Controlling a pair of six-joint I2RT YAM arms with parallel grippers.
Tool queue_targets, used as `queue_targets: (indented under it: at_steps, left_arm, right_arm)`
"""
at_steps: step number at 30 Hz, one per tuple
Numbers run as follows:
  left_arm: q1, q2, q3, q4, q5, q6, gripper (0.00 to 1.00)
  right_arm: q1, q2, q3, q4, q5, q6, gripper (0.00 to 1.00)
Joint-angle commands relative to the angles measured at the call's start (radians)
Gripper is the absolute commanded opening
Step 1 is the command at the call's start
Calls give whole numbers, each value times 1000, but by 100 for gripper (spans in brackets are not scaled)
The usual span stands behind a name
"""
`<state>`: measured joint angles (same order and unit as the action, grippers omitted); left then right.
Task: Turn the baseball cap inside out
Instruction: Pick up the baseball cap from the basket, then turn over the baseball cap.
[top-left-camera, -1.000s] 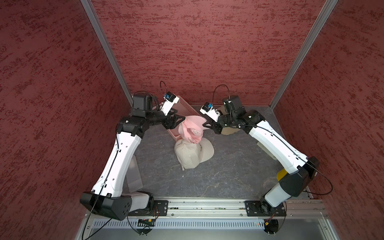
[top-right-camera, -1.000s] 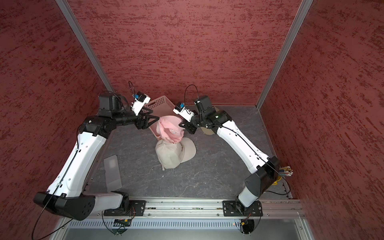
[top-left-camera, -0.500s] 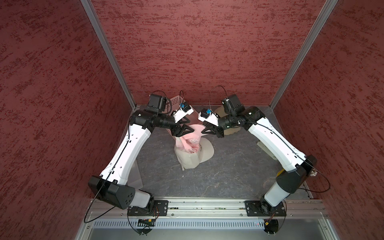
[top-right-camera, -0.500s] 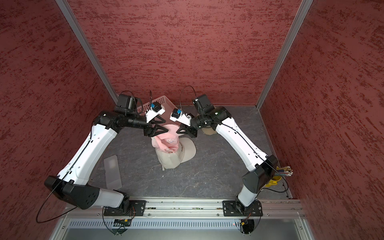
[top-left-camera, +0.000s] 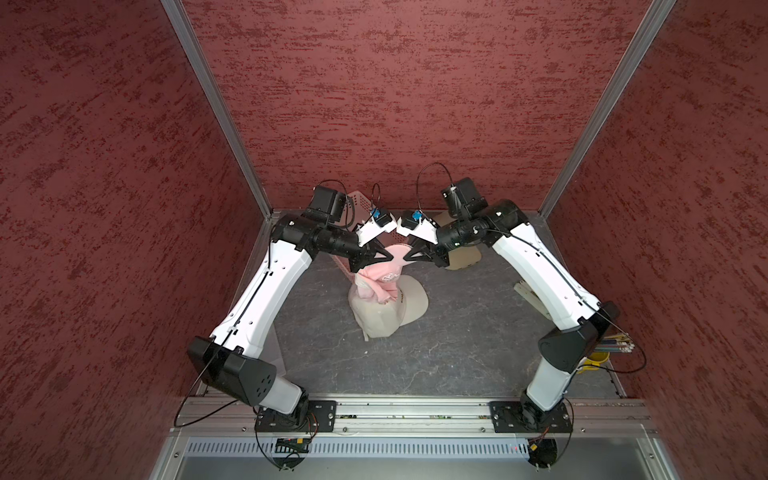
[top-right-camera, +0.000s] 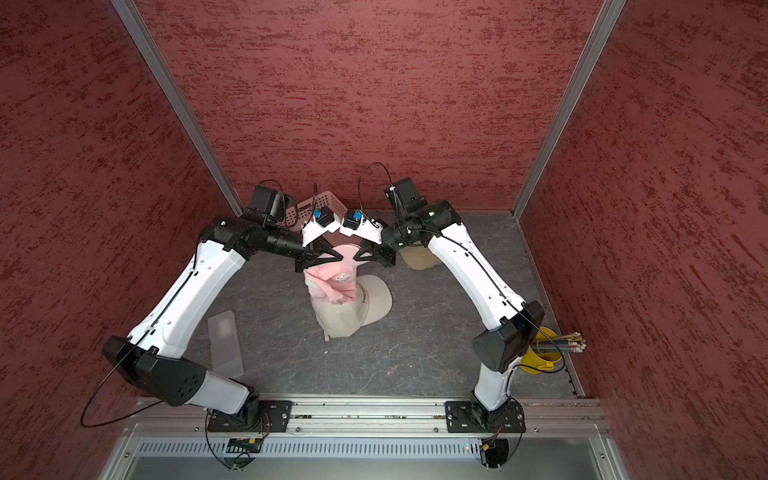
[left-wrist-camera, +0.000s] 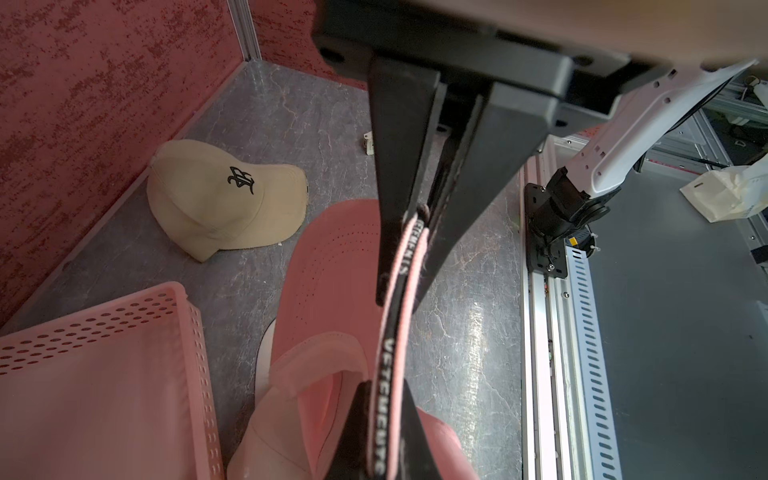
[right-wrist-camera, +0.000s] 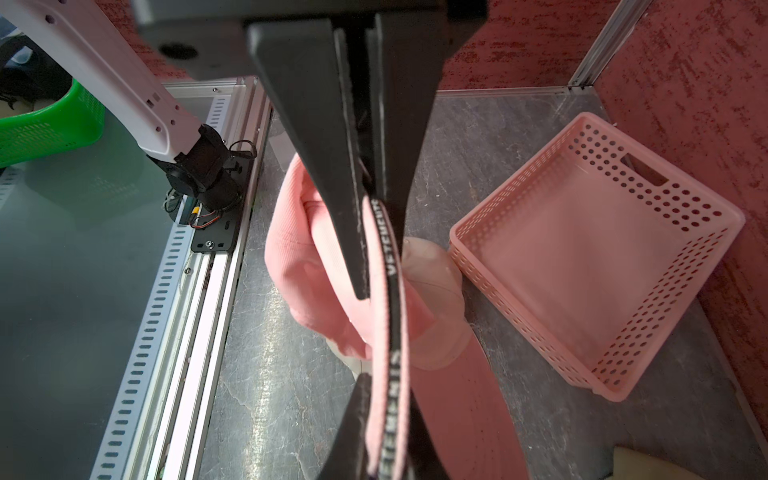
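The pink baseball cap (top-left-camera: 381, 275) (top-right-camera: 335, 276) hangs in the air between my two grippers, above a beige cap (top-left-camera: 384, 313) lying on the table. My left gripper (top-left-camera: 390, 258) (left-wrist-camera: 384, 388) is shut on the cap's lettered inner band (left-wrist-camera: 388, 365). Facing it tip to tip, my right gripper (top-left-camera: 406, 258) (right-wrist-camera: 384, 384) is shut on the same band (right-wrist-camera: 392, 332). The crown sags crumpled below the band, and the brim (left-wrist-camera: 328, 266) points down and away.
A pink perforated basket (top-left-camera: 356, 203) (right-wrist-camera: 590, 257) stands at the back left. A tan cap (left-wrist-camera: 224, 199) (top-right-camera: 419, 257) lies at the back right. A yellow cup of pencils (top-right-camera: 544, 353) is at the right edge, a translucent sheet (top-right-camera: 224, 336) front left.
My left gripper swung in from the left with jaws open and has closed on the cap's band beside the right gripper. The right gripper kept its hold.
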<state>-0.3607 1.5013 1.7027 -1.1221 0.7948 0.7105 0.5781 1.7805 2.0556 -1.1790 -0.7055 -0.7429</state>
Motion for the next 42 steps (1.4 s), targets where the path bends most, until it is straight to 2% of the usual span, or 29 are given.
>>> queue_targets:
  at_steps: [1, 2, 4, 7, 10, 13, 18, 22, 29, 31, 33, 34, 35, 38, 41, 42]
  left_arm:
    - [-33, 14, -1, 8, -5, -59, 0]
    - [-28, 11, -11, 40, -21, -85, 0]
    - [-1, -15, -58, 170, -77, -196, 0]
    - [55, -66, -132, 375, -110, -361, 0]
    - [80, -105, -163, 496, -112, -458, 0]
    - [82, -107, -148, 534, -114, -516, 0]
    - [61, -80, -110, 515, -104, -523, 0]
    - [45, -64, -91, 512, -112, -529, 0]
    - [28, -46, -66, 530, -92, -542, 0]
    - [28, -37, -60, 537, -94, -553, 0]
    - [31, -33, -74, 587, -147, -600, 0]
    - [34, -36, -89, 635, -219, -637, 0]
    - [39, -46, -124, 707, -318, -695, 0]
    - [91, -88, -246, 934, -517, -915, 0]
    - [126, -121, -366, 1079, -696, -1176, 0]
    - [129, -126, -384, 1088, -748, -1225, 0]
  right_arm:
    - [-3, -36, -36, 292, 124, 188, 36]
    - [-9, -57, -76, 363, 170, 230, 48]
    - [-33, -136, -213, 552, 294, 327, 58]
    - [-65, -261, -409, 716, 348, 367, 69]
    - [-66, -359, -541, 748, 310, 324, 71]
    - [-66, -402, -634, 756, 227, 283, 72]
    - [-36, -379, -661, 767, 55, 251, 74]
    - [0, -330, -612, 767, 23, 231, 75]
    - [59, -175, -454, 617, -19, 150, 74]
    - [70, -144, -429, 606, -12, 151, 67]
    - [77, -123, -420, 636, 36, 181, 42]
    - [78, -121, -426, 667, 80, 217, 29]
    - [76, -125, -443, 706, 142, 250, 21]
    - [76, -179, -554, 894, 375, 347, 2]
    - [89, -246, -692, 1133, 601, 476, 0]
    - [104, -265, -741, 1209, 706, 499, 1]
